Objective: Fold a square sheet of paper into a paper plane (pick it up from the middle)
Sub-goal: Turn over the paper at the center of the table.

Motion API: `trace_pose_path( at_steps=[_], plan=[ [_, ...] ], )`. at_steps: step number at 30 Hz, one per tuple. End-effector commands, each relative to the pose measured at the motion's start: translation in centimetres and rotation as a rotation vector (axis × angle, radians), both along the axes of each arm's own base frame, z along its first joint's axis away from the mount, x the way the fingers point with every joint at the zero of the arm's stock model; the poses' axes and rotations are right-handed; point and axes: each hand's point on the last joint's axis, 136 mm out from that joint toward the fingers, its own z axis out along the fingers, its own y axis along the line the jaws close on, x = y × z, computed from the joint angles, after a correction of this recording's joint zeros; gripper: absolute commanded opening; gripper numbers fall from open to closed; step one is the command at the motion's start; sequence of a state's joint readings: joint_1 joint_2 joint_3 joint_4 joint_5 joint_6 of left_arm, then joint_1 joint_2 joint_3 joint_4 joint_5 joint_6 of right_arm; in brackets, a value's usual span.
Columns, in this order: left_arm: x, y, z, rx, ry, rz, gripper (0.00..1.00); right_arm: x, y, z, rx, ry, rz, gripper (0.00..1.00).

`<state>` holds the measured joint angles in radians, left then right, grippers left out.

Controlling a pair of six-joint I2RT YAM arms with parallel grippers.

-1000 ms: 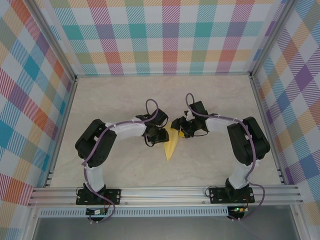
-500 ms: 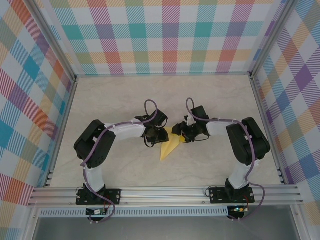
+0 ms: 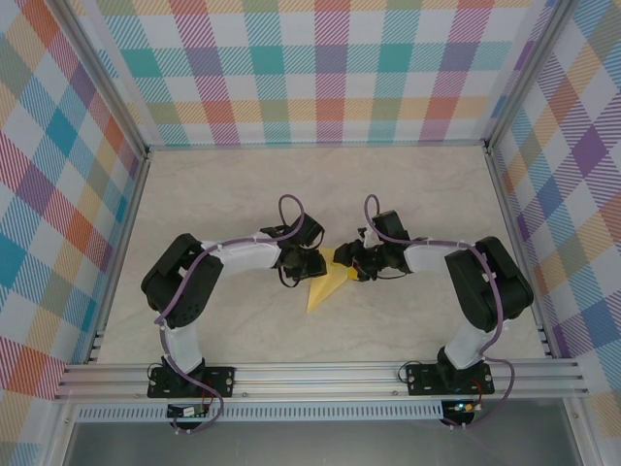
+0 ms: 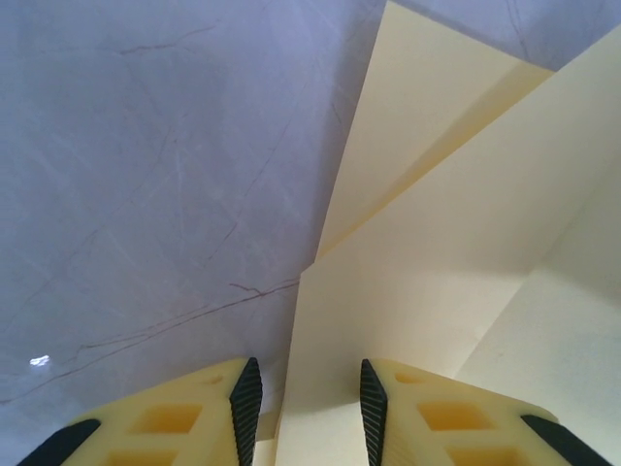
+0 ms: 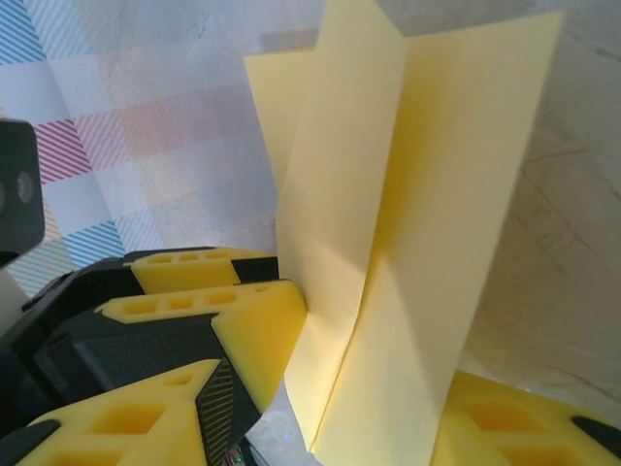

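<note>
Yellow sheet [image 3: 326, 287], already creased to a point, has swung its tip toward the near left corner of the surface [image 3: 223, 194] and sits mid-surface, so another fold looks close. Your right gripper [image 3: 346, 261] straddles the standing crease, jaws half apart. Your left gripper [image 3: 314, 264] straddles an edge, parted, not clamping. No writing is readable.

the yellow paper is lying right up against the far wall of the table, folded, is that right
Not against the far wall. The top external view shows the yellow paper near the middle of the table, well short of that wall. It is folded, as you say.
</note>
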<state>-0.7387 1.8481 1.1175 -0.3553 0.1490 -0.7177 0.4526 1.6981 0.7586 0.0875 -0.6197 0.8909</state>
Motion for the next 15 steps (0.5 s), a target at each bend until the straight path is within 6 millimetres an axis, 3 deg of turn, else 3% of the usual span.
trace_pose_path(
  at_steps=[1,15],
  plan=[
    [-1.6,1.3,-0.5,0.053,0.034,0.003,0.35,1.0,0.6,0.4,0.010,-0.023,-0.019,0.49],
    [-1.7,1.4,-0.4,0.040,0.031,0.013,0.33,2.3,1.9,-0.3,-0.010,-0.028,0.012,0.34]
  ],
)
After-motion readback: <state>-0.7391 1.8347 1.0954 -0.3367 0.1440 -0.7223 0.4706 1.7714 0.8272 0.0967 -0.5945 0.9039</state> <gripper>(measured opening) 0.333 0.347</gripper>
